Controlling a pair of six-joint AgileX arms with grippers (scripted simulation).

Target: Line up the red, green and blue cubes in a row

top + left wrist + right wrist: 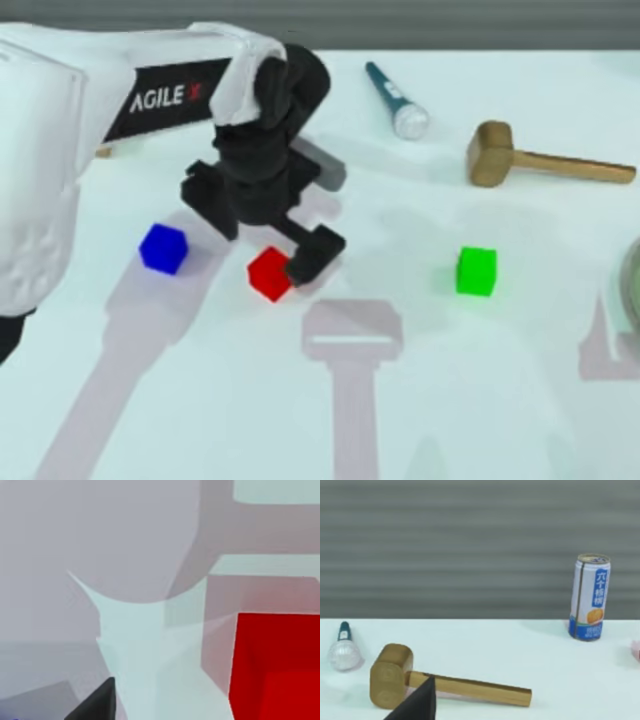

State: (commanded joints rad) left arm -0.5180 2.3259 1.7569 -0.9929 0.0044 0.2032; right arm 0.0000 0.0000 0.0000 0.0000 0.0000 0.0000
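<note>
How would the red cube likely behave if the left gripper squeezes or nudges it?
The red cube looks rigid with flat faces, so it would probably slide rather than roll. Its matte finish gives no hint it would slip between the left gripper fingers. Being small, it is likely light.

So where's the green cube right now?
In the top view, the green cube sits alone right of centre, below the wooden mallet, well right of the red cube.

The left arm point(150, 95) carries white lettering "AGILE" on a black panel; the can point(589, 597) bears a blue label with readable Chinese characters
</note>
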